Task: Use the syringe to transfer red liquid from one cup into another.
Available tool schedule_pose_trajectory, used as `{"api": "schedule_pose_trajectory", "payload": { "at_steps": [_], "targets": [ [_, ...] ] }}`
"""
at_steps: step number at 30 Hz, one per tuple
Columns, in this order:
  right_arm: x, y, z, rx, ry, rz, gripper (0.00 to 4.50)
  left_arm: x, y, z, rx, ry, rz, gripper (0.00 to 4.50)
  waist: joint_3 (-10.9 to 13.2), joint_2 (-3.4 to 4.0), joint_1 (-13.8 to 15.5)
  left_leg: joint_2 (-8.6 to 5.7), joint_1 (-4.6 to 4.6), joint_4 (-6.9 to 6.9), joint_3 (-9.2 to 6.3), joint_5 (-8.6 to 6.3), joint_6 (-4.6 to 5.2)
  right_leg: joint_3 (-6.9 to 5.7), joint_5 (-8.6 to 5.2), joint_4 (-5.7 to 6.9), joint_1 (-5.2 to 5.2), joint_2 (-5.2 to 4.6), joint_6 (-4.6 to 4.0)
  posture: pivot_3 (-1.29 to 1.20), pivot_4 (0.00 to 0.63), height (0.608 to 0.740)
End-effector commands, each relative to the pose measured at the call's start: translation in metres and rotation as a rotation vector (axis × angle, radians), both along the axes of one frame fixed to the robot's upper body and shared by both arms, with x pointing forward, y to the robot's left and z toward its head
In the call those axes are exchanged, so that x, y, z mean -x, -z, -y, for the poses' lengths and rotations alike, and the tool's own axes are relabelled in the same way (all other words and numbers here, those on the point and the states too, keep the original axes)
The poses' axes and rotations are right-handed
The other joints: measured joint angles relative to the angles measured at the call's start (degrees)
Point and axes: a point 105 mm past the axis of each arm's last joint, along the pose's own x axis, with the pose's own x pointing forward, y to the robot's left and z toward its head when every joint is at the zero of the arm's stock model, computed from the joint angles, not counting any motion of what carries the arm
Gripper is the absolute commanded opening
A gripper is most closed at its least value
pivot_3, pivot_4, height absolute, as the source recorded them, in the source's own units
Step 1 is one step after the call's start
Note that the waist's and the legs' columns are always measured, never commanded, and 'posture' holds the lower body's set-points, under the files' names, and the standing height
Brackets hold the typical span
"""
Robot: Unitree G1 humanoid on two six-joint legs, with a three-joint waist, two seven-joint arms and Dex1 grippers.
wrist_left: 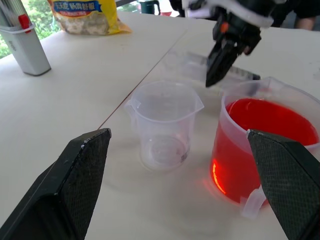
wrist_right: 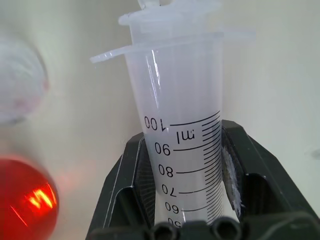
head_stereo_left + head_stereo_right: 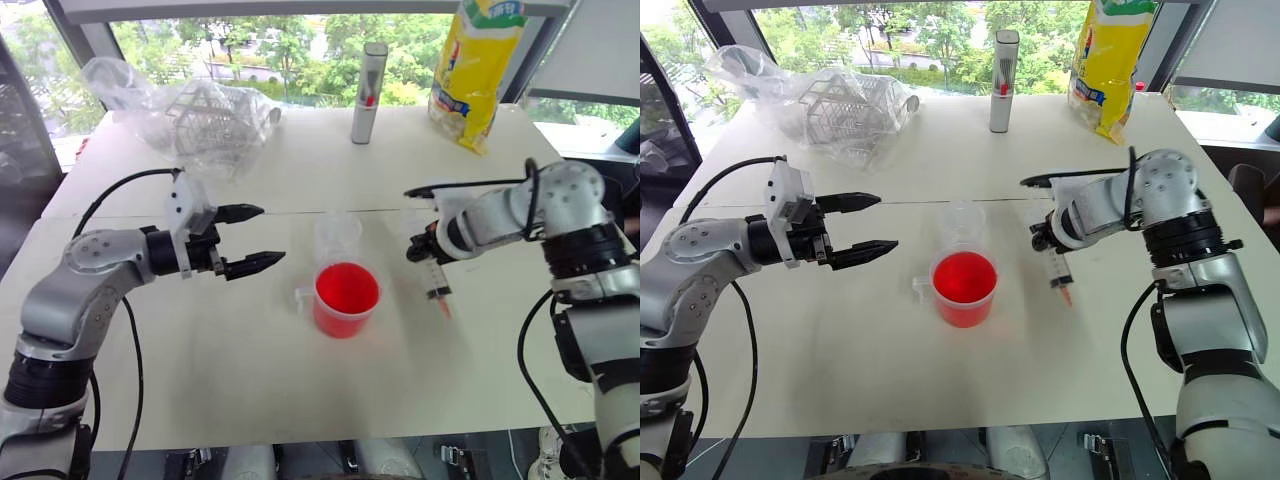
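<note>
My right gripper (image 3: pixel 426 246) is shut on the barrel of the clear syringe (image 3: pixel 437 280), whose black graduation marks (image 2: pixel 185 150) sit between the black fingers (image 2: pixel 131 180). The syringe is nearly flat, its orange tip pointing toward the table's front edge, just right of the wide handled cup (image 3: pixel 346 298). That cup holds red liquid (image 3: pixel 347 287). The small empty cup (image 3: pixel 337 235) stands directly behind it, close to it. My left gripper (image 3: pixel 270 236) hovers open to the left of both cups with nothing between its fingers (image 1: pixel 75 185).
A grey upright tube (image 3: pixel 368 92) with a red mark and a yellow snack bag (image 3: pixel 475 70) stand at the table's far edge. A crumpled clear plastic bag over a wire basket (image 3: pixel 200 115) lies at the far left. Bare white table (image 3: pixel 250 370) stretches in front of the cups.
</note>
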Motion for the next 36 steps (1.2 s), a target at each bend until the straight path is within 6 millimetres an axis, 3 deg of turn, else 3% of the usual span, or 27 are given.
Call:
{"api": "schedule_pose_trajectory", "payload": {
  "at_steps": [1, 7, 12, 15, 17, 21, 26, 32, 36],
  "targets": [
    [-0.010, -0.034, 0.004, -0.006, -0.007, 0.218, 1.38, -0.001, -0.011, 0.003, -0.006, 0.025, 0.057, 4.50, 0.02, 0.05, 0.01, 0.00, 0.00, -0.02, 0.00, 0.00, 0.00, 0.00, 0.00, 0.00, -0.01, 0.00, 0.00, 0.00, 0.150, 0.740],
    [-0.036, -0.102, 0.004, 0.005, -0.094, 0.747, 1.38, -0.007, -0.014, 0.007, -0.012, 0.055, 0.071, 4.50, 0.04, 0.08, 0.10, -0.03, 0.00, -0.02, 0.05, 0.00, 0.00, 0.00, 0.00, -0.06, -0.01, -0.01, 0.01, 0.00, 0.150, 0.740],
    [-0.046, -0.139, 0.008, -0.055, -0.102, 0.975, 1.38, -0.009, -0.016, 0.008, -0.017, 0.067, 0.080, 4.50, 0.04, 0.07, 0.05, -0.02, 0.01, -0.01, 0.07, 0.00, 0.00, 0.01, 0.00, -0.06, 0.01, -0.01, 0.01, 0.00, 0.150, 0.740],
    [-0.035, -0.172, -0.008, -0.240, -0.212, 1.144, 1.38, -0.010, -0.019, 0.008, -0.017, 0.069, 0.090, 4.50, 0.05, 0.09, 0.15, -0.02, 0.01, 0.00, 0.07, 0.00, -0.01, 0.02, 0.01, -0.03, 0.00, -0.02, 0.01, 0.00, 0.150, 0.740],
    [-0.008, -0.187, -0.032, -0.481, -0.405, 1.188, 1.38, -0.011, -0.024, 0.009, -0.017, 0.070, 0.104, 4.50, 0.05, 0.09, 0.24, -0.02, 0.01, -0.01, 0.07, 0.00, -0.01, 0.02, 0.01, -0.01, 0.01, -0.02, 0.01, 0.00, 0.150, 0.740],
    [0.043, -0.187, -0.060, -0.765, -0.714, 1.123, 1.38, -0.012, -0.034, 0.010, -0.017, 0.083, 0.122, 4.50, 0.03, 0.08, 0.92, 0.00, 0.05, -0.02, 0.01, -0.01, 0.00, -0.06, 0.01, -0.01, 0.09, -0.01, 0.01, 0.00, 0.150, 0.740],
    [0.072, -0.184, -0.064, -0.901, -0.858, 1.049, 1.38, -0.014, -0.045, 0.012, -0.012, 0.104, 0.131, 4.50, 0.04, 0.09, 1.49, 0.00, 0.07, 0.12, 0.01, -0.01, 0.01, -0.07, 0.03, 0.04, 0.16, -0.05, 0.04, 0.00, 0.150, 0.740],
    [0.096, -0.149, -0.077, -0.809, -0.999, 0.974, 1.38, -0.014, -0.058, 0.019, 0.005, 0.162, 0.131, 4.50, 0.03, 0.07, 1.60, -0.05, 0.09, 0.13, -0.01, -0.01, 0.01, -0.09, 0.04, 0.00, 0.22, -0.03, 0.06, 0.00, 0.150, 0.740],
    [0.102, -0.129, -0.084, -0.786, -1.032, 0.938, 1.38, -0.013, -0.064, 0.023, 0.007, 0.199, 0.128, 4.50, 0.04, 0.09, 1.37, -0.05, 0.09, 0.13, -0.01, -0.01, 0.01, -0.08, 0.04, 0.01, 0.20, 0.00, 0.06, 0.00, 0.150, 0.740]
  ]
}}
